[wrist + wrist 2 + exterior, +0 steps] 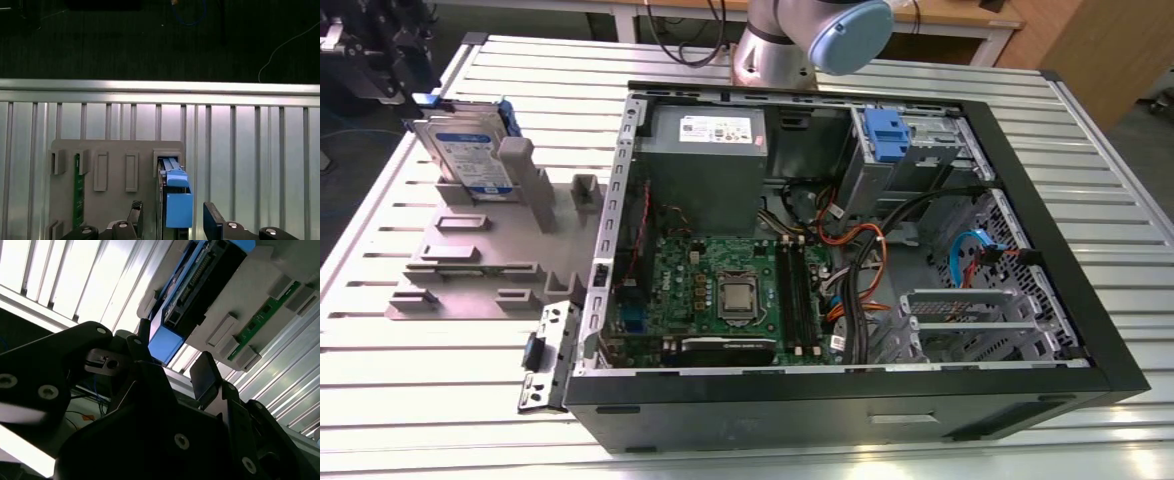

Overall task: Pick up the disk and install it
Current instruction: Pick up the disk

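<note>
The disk [464,152] stands on edge in a grey slotted holder [467,268] on the exterior view's left, its white-and-blue label facing the camera and a blue rail along its top. My gripper [411,88] hangs black just above the disk's far upper end. In the first wrist view the disk [174,197] shows edge-on, and the gripper [175,222] is open with one dark finger on each side of the blue rail, not touching it. The second wrist view shows the disk [200,287] and the open gripper [175,357] straddling its blue end.
An open computer case [1067,330] lies on the slatted aluminium table [400,400], with a grey power-supply box [707,135] and a blue latch piece [887,135] inside. A green circuit strip [77,190] stands in the holder. The table edge [160,85] runs beyond the holder.
</note>
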Robot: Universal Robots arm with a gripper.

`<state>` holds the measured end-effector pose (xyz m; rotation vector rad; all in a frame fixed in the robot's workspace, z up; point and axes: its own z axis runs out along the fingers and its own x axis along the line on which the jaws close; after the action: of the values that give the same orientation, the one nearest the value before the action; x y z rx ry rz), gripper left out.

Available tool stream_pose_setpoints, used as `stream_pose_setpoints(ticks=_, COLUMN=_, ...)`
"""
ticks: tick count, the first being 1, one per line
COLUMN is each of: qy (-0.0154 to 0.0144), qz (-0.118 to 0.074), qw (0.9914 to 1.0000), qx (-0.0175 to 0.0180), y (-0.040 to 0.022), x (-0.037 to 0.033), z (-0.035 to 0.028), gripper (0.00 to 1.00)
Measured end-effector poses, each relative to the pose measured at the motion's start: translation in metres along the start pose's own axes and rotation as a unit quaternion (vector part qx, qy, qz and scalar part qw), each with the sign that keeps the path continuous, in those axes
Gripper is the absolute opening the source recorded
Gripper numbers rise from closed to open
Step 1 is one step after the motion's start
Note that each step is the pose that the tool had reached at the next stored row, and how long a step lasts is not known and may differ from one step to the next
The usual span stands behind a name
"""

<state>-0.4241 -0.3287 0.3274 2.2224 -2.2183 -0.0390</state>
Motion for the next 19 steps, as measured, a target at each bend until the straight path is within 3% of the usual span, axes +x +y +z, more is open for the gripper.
stream_pose_setpoints(ticks=7, qy=0.0008, qz=0.0, qw=1.0, qx=0.0025, y=0.0017, x=0.0, z=0.0019, gripper=0.59)
stream_pose_setpoints(ticks=19, qy=0.0008, qz=0.0, qw=1.0, qx=0.0025, y=0.0033, x=0.0001, z=0.004, gripper=0.59)
